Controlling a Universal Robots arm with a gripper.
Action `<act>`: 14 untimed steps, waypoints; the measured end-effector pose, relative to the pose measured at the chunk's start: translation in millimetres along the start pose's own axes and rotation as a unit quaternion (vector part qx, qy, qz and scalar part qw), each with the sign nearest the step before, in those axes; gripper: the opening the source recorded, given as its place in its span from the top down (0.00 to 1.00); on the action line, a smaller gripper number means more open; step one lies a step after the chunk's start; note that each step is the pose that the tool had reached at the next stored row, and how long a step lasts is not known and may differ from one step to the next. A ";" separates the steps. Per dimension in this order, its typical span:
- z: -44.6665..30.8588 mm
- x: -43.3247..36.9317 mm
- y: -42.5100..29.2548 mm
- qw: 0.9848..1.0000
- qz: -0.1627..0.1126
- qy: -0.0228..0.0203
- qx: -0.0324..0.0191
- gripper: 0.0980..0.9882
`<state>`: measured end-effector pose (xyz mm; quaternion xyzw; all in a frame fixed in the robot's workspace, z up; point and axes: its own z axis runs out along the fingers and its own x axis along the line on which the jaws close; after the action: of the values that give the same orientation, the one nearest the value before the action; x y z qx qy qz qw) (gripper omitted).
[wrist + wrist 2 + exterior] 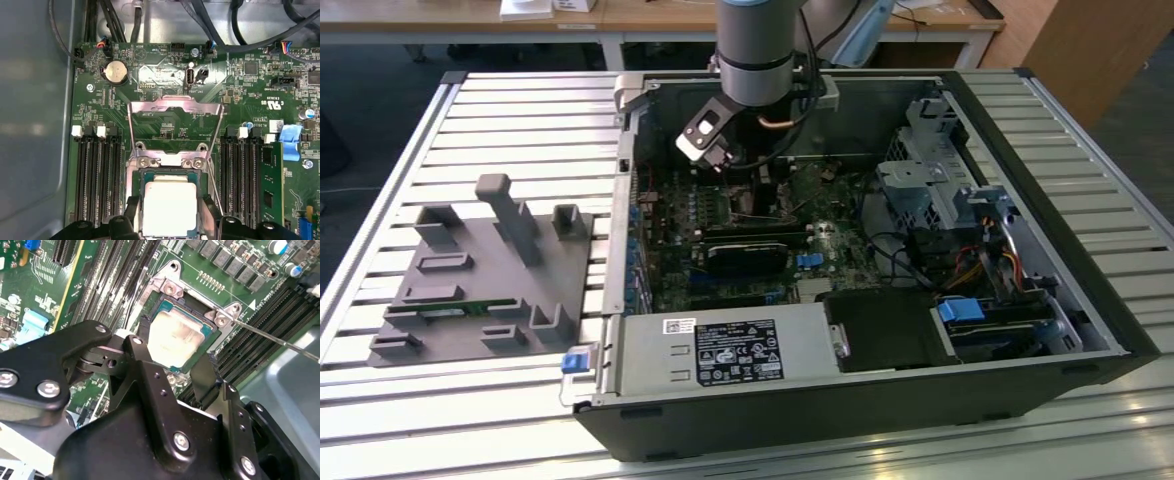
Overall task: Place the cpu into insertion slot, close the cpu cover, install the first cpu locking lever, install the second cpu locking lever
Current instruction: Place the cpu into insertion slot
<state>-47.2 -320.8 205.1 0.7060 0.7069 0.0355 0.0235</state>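
Hand just above the cpu lying in the insertion slot; grip unclear

I'm looking over a slatted metal table under even, soft light. Behind it I see wooden desks on white legs, a wooden panel at the exterior view's right, dark floor beside.

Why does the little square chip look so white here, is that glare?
Likely glare: in the first wrist view the cpu washes out white on top; in the second wrist view it has a softer, patchy sheen; in the exterior view the computer case looks dim inside.
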 end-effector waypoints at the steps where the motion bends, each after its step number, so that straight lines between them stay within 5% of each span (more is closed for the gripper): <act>1: -0.1 0.0 0.5 1.000 0.000 0.000 0.002 0.45; 9: -1.6 0.0 3.3 1.000 0.000 0.000 0.009 0.85; 14: -4.1 0.0 3.9 1.000 0.000 0.000 0.012 0.99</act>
<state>-43.6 -320.9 209.5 0.7065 0.7070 0.0273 0.0153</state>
